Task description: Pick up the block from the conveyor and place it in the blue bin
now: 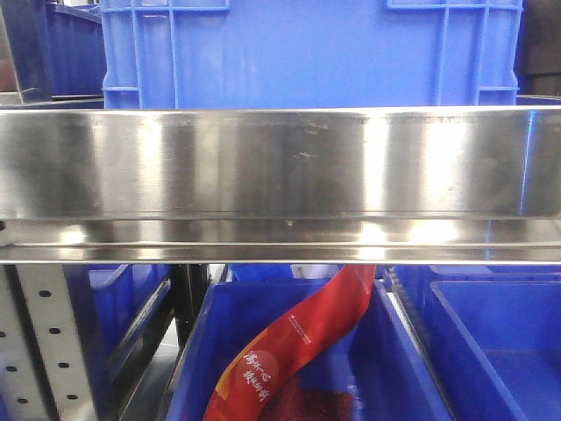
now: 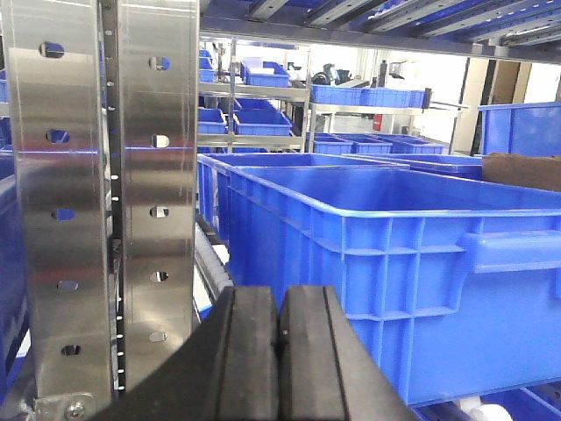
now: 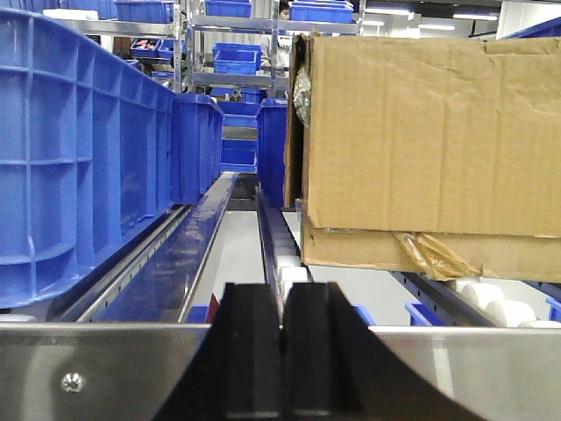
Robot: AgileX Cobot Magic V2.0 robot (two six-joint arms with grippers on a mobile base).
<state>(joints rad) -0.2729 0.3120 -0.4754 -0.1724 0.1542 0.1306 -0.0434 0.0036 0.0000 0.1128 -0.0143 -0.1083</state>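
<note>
The green block and the dark belt do not show in any of the three views, so I cannot tell where the block is. In the left wrist view the left gripper (image 2: 279, 351) has its two black fingers pressed flat together, and nothing is between them. Just past it and to its right stands a big blue bin (image 2: 394, 289) with an open top and ribbed sides. To the left of this gripper a shiny metal post (image 2: 105, 193) with rows of holes stands straight up. Far behind are shelves with more small blue bins (image 2: 263, 74). In the right wrist view the right gripper (image 3: 280, 351) is also closed tight, finger against finger, and it holds nothing. A shiny steel rail (image 3: 456, 368) runs across just beyond its tips. Past the rail and to the right sits a brown cardboard box (image 3: 429, 140) on white rollers (image 3: 491, 303). To the left is a long row of blue crates (image 3: 88, 149), and a smooth track (image 3: 188, 246) runs away between the crates and the box. The front view shows a wide steel tray edge (image 1: 280, 167) with a blue crate (image 1: 307, 53) above it, and below it a lower blue bin (image 1: 210, 351) with a red packet (image 1: 298, 351) leaning inside.
</note>
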